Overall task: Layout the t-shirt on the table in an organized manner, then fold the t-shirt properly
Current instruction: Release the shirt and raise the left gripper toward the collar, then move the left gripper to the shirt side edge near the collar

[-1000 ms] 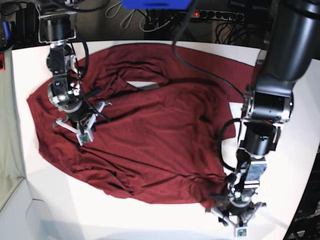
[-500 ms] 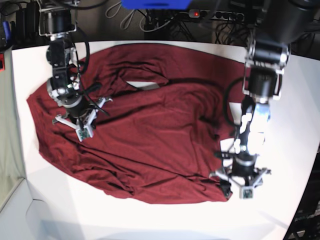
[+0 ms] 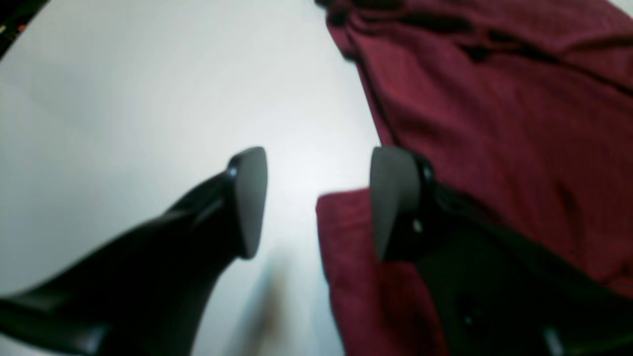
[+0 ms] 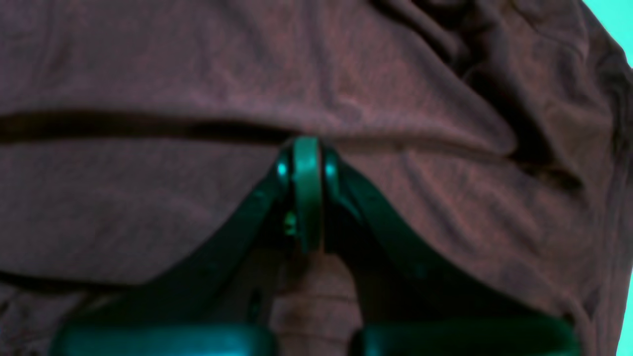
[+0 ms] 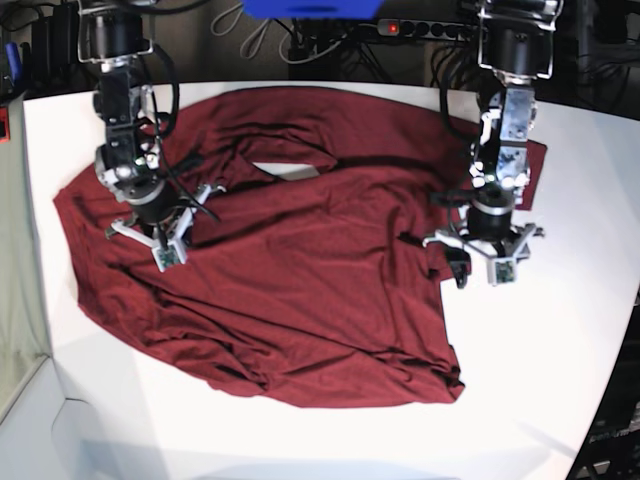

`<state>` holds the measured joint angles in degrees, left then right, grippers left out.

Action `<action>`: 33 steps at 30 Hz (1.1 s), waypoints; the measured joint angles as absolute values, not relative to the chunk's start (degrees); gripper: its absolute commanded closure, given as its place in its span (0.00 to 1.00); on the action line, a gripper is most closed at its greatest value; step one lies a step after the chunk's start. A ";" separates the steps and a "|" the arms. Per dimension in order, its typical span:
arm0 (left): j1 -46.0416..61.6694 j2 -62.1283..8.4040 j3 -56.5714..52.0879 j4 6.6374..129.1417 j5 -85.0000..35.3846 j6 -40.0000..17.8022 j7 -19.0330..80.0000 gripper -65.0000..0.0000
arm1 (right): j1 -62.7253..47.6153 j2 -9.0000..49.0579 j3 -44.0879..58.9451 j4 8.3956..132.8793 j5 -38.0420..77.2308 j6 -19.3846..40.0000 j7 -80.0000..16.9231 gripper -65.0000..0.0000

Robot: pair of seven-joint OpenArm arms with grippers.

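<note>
- The left gripper [image 3: 316, 202] hangs with its jaws parted and nothing between them, over the t-shirt's [image 5: 290, 270] side hem near the table's [image 5: 560, 380] right edge; one finger is over bare white top, the other over cloth.
- The right gripper [image 4: 306, 193] is shut on nothing above the t-shirt, toward the table's left edge.
- The t-shirt lies spread but wrinkled across the middle of the table, with a bunched lower hem and a tongue of white showing through folds near the far edge.
- Risk, as I judge it: pulling from a right pinch alone could drag the whole garment and deepen the creases; a left grab here could catch two layers.
- Cables and a power strip [image 5: 430, 30] lie beyond the far edge, clear of the work.
</note>
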<state>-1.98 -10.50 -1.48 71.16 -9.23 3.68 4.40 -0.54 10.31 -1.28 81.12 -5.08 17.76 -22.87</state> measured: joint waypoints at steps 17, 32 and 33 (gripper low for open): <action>-1.83 -8.95 -1.54 62.74 -9.43 3.44 1.15 0.62 | -2.28 10.31 -1.28 83.77 -5.10 17.76 -22.94 1.00; 9.76 -9.19 -15.68 71.31 -23.51 3.05 1.02 1.00 | -2.44 10.46 -1.28 83.72 -5.10 17.76 -22.96 1.00; 10.85 -9.17 -16.95 72.51 -24.14 3.11 1.63 1.00 | -2.42 10.44 -1.28 83.72 -5.10 17.76 -22.96 1.00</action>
<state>10.85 -9.17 -16.95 72.51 -24.14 3.11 1.63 -2.42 10.44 -1.28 83.72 -5.10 17.76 -22.96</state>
